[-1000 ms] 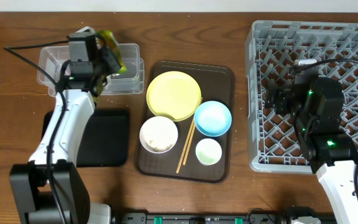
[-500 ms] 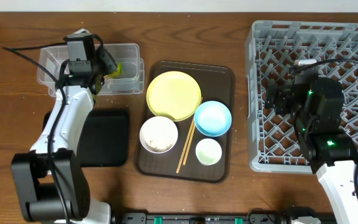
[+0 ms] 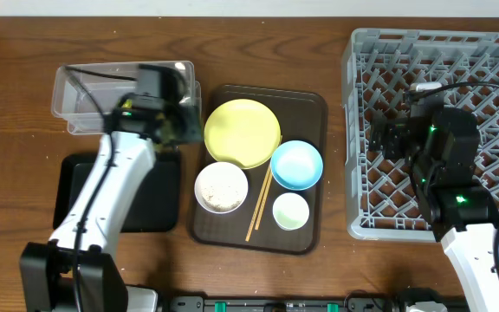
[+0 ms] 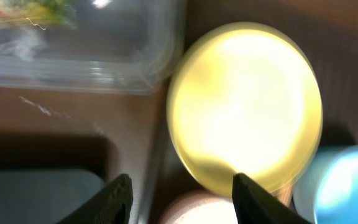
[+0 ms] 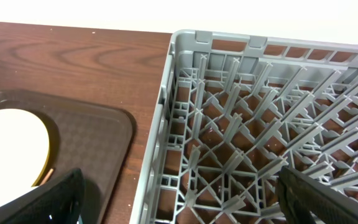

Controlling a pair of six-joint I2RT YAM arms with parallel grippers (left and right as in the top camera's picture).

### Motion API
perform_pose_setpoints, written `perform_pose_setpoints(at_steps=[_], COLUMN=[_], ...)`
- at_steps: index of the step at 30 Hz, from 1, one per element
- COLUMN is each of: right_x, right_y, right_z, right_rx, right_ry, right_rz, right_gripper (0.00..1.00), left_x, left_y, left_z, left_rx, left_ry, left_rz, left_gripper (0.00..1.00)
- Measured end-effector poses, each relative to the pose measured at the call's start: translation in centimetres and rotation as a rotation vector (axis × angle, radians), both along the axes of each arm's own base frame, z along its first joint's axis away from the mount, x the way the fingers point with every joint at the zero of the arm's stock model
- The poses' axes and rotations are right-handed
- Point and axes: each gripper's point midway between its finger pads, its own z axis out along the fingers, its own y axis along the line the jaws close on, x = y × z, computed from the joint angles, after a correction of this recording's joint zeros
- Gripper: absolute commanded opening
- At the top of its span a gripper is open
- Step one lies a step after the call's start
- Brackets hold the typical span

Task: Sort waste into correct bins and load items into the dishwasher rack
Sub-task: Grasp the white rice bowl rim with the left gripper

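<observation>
We see the left tool (image 4: pixel 182 182) with its two fingers spread and nothing between them. It hangs over the edge between the clear container (image 3: pixel 83 87) and the yellow plate (image 3: pixel 242 132). The snack wrapper (image 4: pixel 33 9) lies blurred inside the container, at 10 o'clock from the plate. The right tool (image 5: pixel 180 183) is also spread wide and empty, above the grey rack (image 3: pixel 492 52). The blue bowl (image 3: pixel 296 164), white bowl (image 3: pixel 222 187), cup (image 3: pixel 290 211) and chopsticks (image 3: pixel 259 204) rest on the brown tray (image 3: pixel 306 108) at the tabletop (image 3: pixel 24 52) centre.
</observation>
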Motion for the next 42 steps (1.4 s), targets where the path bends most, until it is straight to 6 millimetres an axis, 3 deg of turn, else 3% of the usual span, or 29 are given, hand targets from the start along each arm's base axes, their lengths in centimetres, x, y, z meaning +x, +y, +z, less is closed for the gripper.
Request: perform_pose_setpoints(at_steps=[9, 14, 25, 31, 36, 40, 42], right_x=[0.0, -0.2, -0.4, -0.4, -0.4, -0.4, -0.4], right_y=[0.0, 0.0, 0.0, 0.0, 0.0, 0.0, 0.0], right_z=[0.0, -0.3, -0.6, -0.6, -0.6, -0.6, -0.6], right_rx=[0.0, -0.001, -0.003, -0.003, -0.003, -0.003, -0.003], right_ry=[0.001, 0.016, 0.03, 0.03, 0.03, 0.03, 0.03], right_rz=[0.0, 0.0, 0.0, 0.0, 0.0, 0.0, 0.0], right_gripper=[0.97, 0.97, 0.96, 0.96, 0.96, 0.96, 0.96], left_x=[-3.2, -4.4, -7.6, -8.2, -8.7, -8.8, -9.0], left_y=[-6.8, -8.7, -10.8, -11.0, -10.7, -10.6, -10.5], left_z=[-1.0, -2.5, -6.6, -8.2, -9.2, -9.9, -10.3], left_rx=[0.02, 0.037, 0.101, 0.121, 0.136, 0.146, 0.151], left_ry=[0.046, 0.088, 0.244, 0.29, 0.332, 0.353, 0.367], left_rz=[-0.22, -0.285, -0.385, -0.399, -0.399, -0.401, -0.397], left_gripper=[0.54, 0.54, 0.53, 0.51, 0.39, 0.37, 0.28])
